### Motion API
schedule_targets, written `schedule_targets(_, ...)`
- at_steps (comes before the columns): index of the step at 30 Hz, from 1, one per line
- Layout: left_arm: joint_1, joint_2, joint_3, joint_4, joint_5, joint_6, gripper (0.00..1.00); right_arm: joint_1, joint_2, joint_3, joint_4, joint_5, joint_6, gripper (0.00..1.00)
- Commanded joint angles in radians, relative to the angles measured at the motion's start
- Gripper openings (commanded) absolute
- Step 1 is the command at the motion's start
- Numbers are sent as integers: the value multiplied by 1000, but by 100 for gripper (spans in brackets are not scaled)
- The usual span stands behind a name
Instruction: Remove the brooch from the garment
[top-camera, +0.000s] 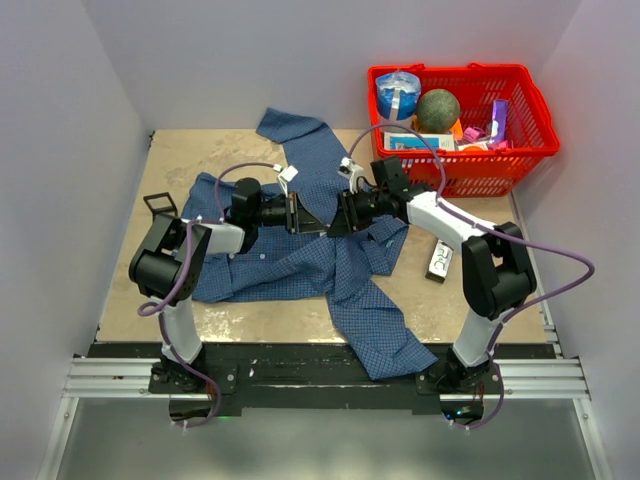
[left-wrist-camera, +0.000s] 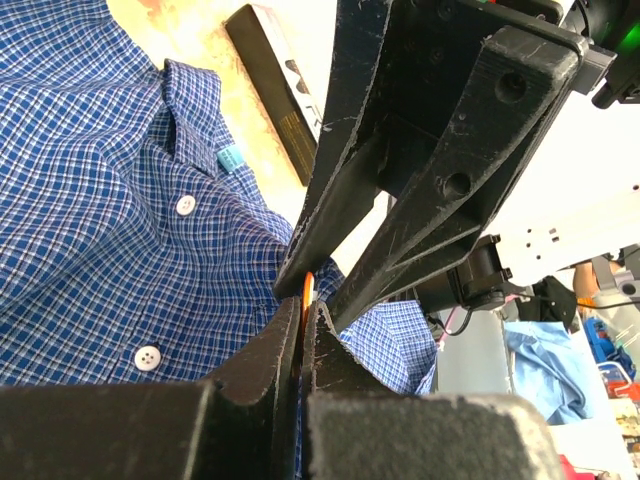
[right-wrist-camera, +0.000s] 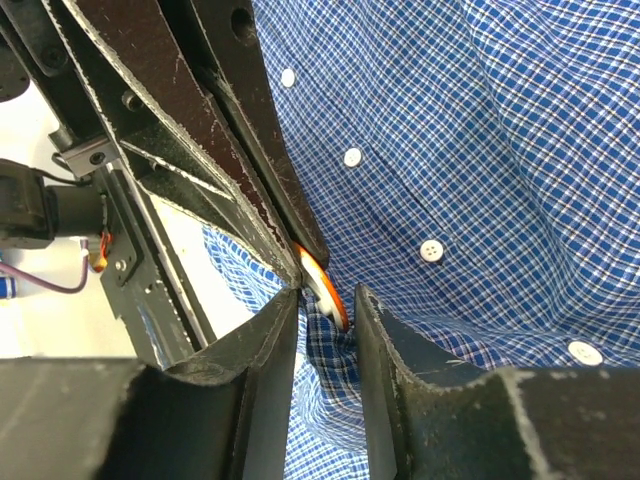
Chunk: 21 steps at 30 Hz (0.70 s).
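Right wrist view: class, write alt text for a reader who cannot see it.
An orange brooch on a blue checked shirt is pinched by the left gripper reaching in from upper left. The right gripper straddles the fabric fold beneath it.

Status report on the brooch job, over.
Left end effector shut on brooch. Right end effector straddling garment fold beside it. Brooch touching garment, release unclear. Nothing else in the way.

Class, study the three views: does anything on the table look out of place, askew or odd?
Yes. The shirt lies crumpled and twisted rather than flat, and one sleeve spills over the near edge of the table. A small black box also lies loose to the right of the shirt.
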Motion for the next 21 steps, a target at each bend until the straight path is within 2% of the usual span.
schedule_targets(1, 2, -4, 41, 73, -1, -21, 0, 7, 8, 18, 58, -40, 41, 34)
schedule_targets(4, 2, -4, 41, 73, 1, -24, 0, 10, 12, 19, 63, -40, 42, 24)
schedule_targets(11, -4, 1, 45, 85, -1, -31, 0, 11, 22, 15, 84, -9, 78, 9)
schedule_targets(15, -14, -2, 49, 87, -10, -34, 0, 14, 32, 27, 69, 27, 99, 12)
schedule_targets(17, -18, -1, 51, 77, -24, -39, 0, 30, 35, 44, 48, 70, 90, 8)
schedule_targets(21, -26, 5, 61, 70, -32, -51, 0, 112, 35, 88, -40, 309, 26, 8)
